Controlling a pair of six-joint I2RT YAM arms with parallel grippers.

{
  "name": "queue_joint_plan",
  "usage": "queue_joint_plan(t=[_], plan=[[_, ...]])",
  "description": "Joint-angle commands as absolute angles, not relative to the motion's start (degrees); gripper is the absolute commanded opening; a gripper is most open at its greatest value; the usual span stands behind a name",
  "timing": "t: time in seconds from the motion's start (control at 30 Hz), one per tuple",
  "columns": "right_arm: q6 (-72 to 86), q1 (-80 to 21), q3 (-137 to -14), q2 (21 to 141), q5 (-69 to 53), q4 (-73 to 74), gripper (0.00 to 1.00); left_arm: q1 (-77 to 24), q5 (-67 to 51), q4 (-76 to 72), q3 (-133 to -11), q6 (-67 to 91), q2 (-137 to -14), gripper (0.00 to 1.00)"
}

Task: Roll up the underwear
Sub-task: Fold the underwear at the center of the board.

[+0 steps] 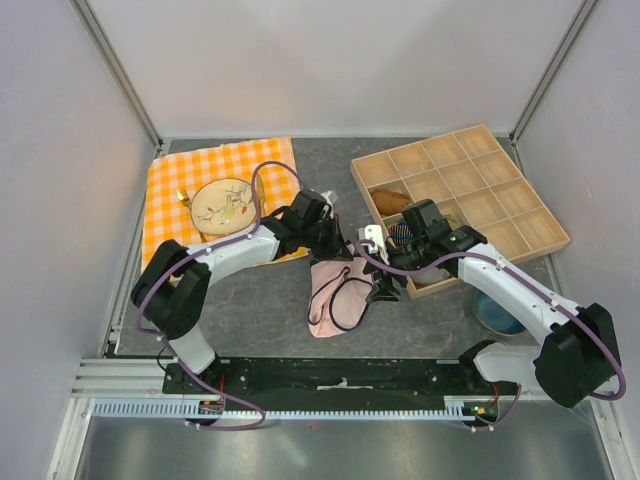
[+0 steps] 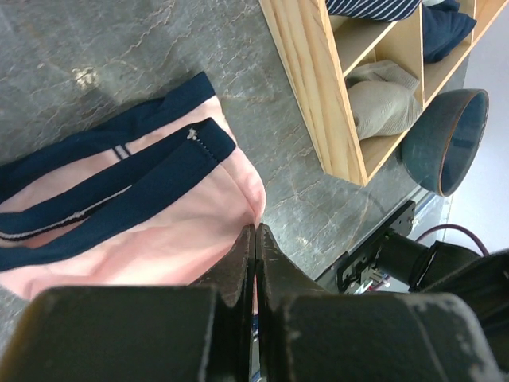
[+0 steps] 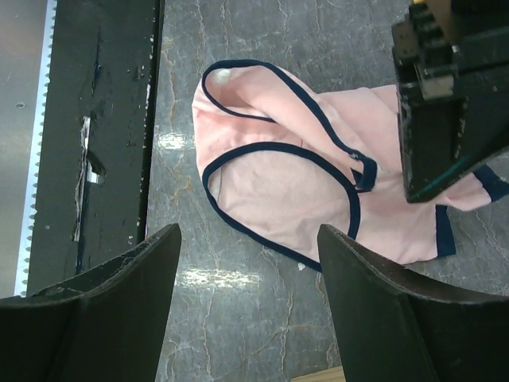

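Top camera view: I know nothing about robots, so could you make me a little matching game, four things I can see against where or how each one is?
Things:
1. underwear
2. plate
3. bowl
4. right gripper

Places or states:
A. on the orange checked cloth
B. jaws wide open
C. lying on the bare grey table
D. just on the near side of the wooden tray

Pairs: 1-C, 2-A, 3-D, 4-B.

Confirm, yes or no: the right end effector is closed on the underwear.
No, the right end effector stands wide open, and the underwear lies on the table beyond it, outside its grip.
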State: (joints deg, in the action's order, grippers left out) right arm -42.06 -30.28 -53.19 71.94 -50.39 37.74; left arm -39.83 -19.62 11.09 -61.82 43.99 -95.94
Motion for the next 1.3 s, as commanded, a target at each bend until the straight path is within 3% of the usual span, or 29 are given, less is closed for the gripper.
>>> queue_joint_plan(t=[0.0,0.3,0.37,0.4,0.6,0.73,1.0,1.07,1.17,1.27], plan=[[-43.8,-30.5,-55.4,70.6,-51.2,38.0,0.77,-41.1,-20.5,7.8,-65.7,46.7,-99.4,0.02],[-44.0,-30.5,-55.4,70.6,-50.9,38.1,0.77,-42.2,-21.4,6.2,-68.1,47.7,-107.4,0.04],[-44.1,-30.5,-55.4,70.7,-50.8,38.1,0.77,-42.5,-22.3,5.5,-68.9,48.1,-108.7,0.1],[-44.1,-30.4,-55.4,70.7,-50.8,38.2,0.77,-42.6,-22.7,5.3,-69.1,48.1,-109.9,0.19],[-44.6,-30.2,-55.3,70.8,-51.0,38.6,0.77,-43.0,-24.2,4.1,-69.1,47.6,-107.9,0.39],[-46.1,-30.1,-55.5,71.3,-52.7,39.9,0.78,-42.8,-22.6,6.3,-68.6,45.3,-102.0,0.48],[-48.1,-28.9,-56.0,71.3,-55.0,41.5,0.78,-42.6,-16.1,11.2,-64.1,39.5,-89.1,0.49],[-41.3,-28.1,-55.4,72.0,-52.5,38.4,0.78,-42.7,-13.5,11.7,-59.0,37.1,-84.9,0.48],[-29.2,-27.9,-52.6,73.1,-45.1,26.9,0.75,-42.6,-11.9,10.4,-48.7,36.2,-76.0,0.39],[-22.6,-27.9,-52.8,75.9,-40.9,19.8,0.65,-42.7,-10.6,7.6,-37.8,36.9,-67.4,0.24]])
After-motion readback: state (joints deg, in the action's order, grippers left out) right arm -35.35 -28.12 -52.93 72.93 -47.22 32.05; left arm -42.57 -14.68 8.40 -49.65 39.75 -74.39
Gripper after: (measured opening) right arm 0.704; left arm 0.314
